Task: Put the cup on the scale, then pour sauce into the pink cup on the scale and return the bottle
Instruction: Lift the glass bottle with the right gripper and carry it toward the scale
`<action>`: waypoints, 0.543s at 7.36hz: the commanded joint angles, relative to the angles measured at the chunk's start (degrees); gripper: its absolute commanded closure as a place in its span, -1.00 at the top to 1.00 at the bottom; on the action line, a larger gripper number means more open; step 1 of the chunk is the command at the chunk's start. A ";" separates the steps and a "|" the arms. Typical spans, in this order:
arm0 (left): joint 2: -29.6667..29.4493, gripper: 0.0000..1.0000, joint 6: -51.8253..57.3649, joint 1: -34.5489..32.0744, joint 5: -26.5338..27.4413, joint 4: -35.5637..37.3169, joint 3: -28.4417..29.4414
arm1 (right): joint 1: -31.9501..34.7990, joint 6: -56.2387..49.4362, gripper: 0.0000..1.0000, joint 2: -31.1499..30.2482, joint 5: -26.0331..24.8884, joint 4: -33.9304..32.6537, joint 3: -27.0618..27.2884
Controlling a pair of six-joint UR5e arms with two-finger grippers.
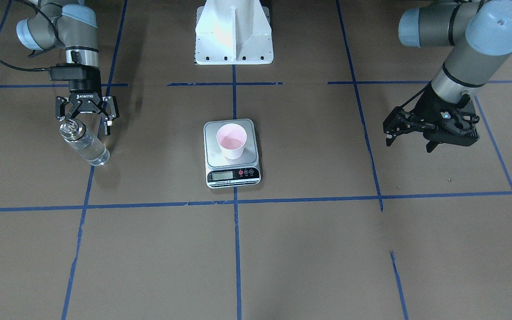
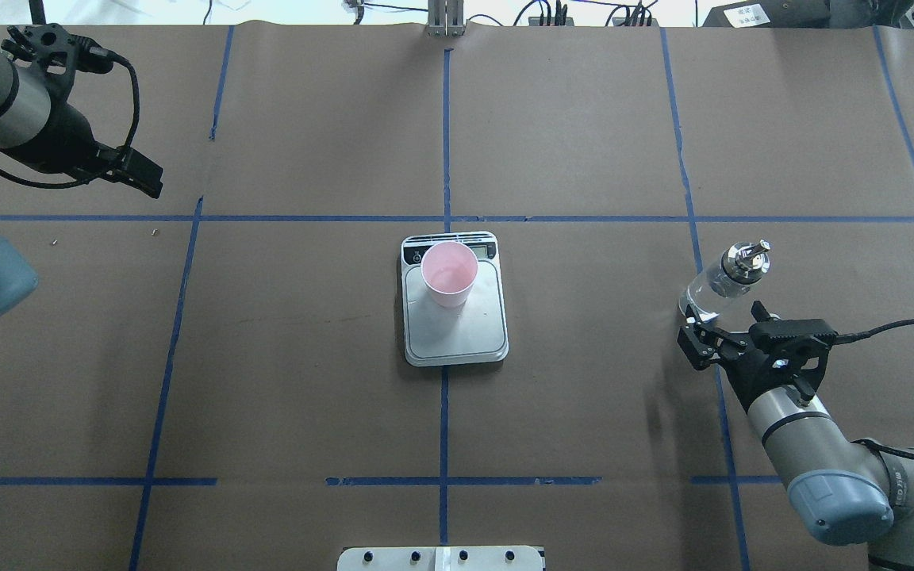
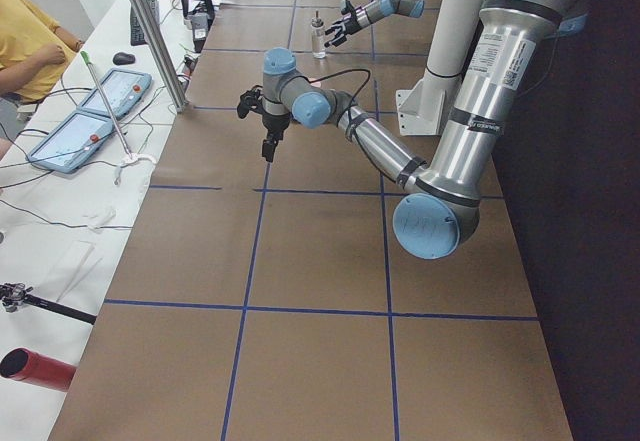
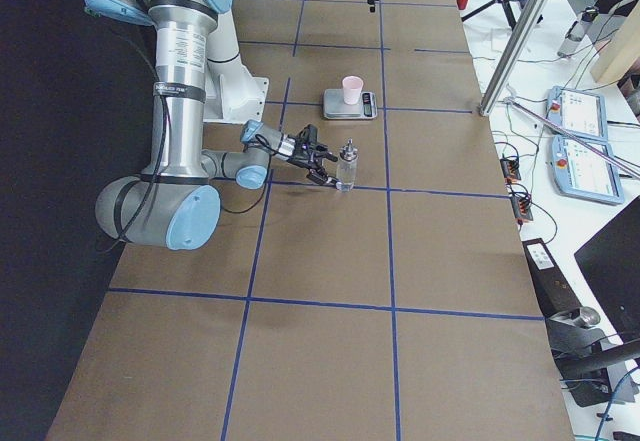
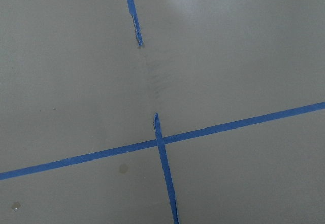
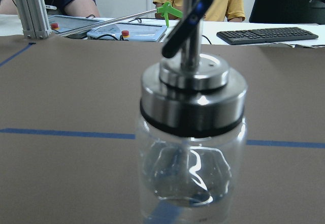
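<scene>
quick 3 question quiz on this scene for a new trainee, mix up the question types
1. True or false: the cup stands on the platform of the scale.
2. Choose one. The bottle is:
A. tipped over the cup, pouring
B. upright on the table, just in front of the open right gripper
C. lying on its side on the scale
3. Fill in the gap: the left gripper hangs open off to the side, holding ____.

Key: 1 true; 2 B; 3 nothing.
</scene>
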 commanded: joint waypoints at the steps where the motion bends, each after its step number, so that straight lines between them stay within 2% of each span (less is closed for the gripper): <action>1: -0.05 1.00 0.00 0.00 0.00 0.03 -0.03 | 0.07 -0.02 0.98 0.10 0.04 0.07 -1.28; 4: -0.05 1.00 -0.09 0.00 0.00 0.03 -0.12 | 1.65 -2.03 0.98 2.02 0.12 0.07 -1.89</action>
